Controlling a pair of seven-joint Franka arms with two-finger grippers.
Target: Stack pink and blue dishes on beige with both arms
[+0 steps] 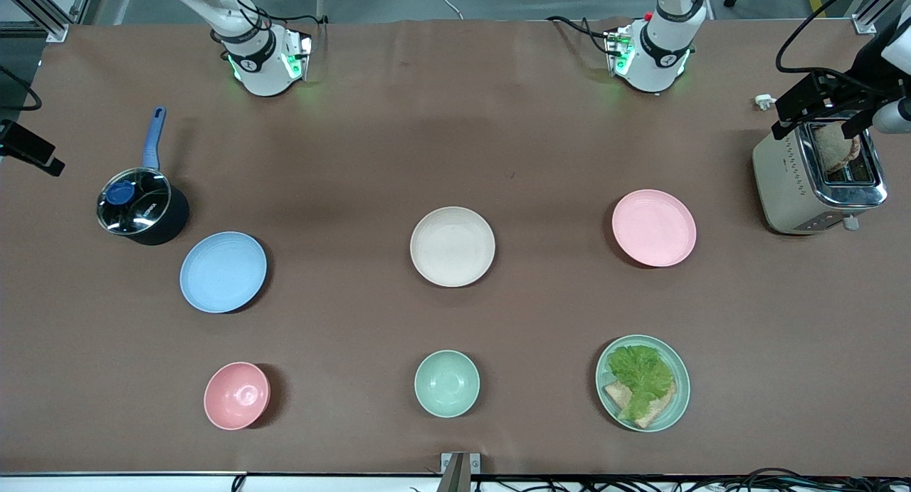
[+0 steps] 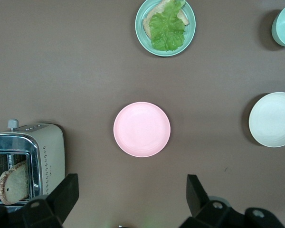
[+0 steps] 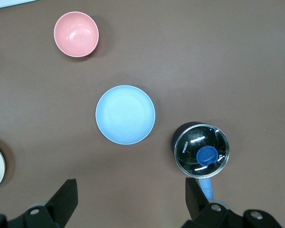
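Note:
The cream-beige plate point(image 1: 453, 246) lies flat in the middle of the table. The pale pink plate point(image 1: 654, 228) point(image 2: 142, 129) lies toward the left arm's end, and the light blue plate point(image 1: 223, 272) point(image 3: 125, 114) toward the right arm's end. All three are bare and apart from each other. My left gripper point(image 2: 131, 197) hangs open high over the table, between its base and the pink plate. In the same way my right gripper point(image 3: 131, 197) hangs open high up, between its base and the blue plate. Neither gripper holds anything, and both show in the front view.
A dark pot with a glass lid and blue handle point(image 1: 142, 207) stands beside the blue plate. Nearer the front camera are a pink bowl point(image 1: 237, 395), a mint bowl point(image 1: 447, 383) and a mint plate with lettuce and bread point(image 1: 643, 382). A toaster point(image 1: 818, 179) holds a bread slice.

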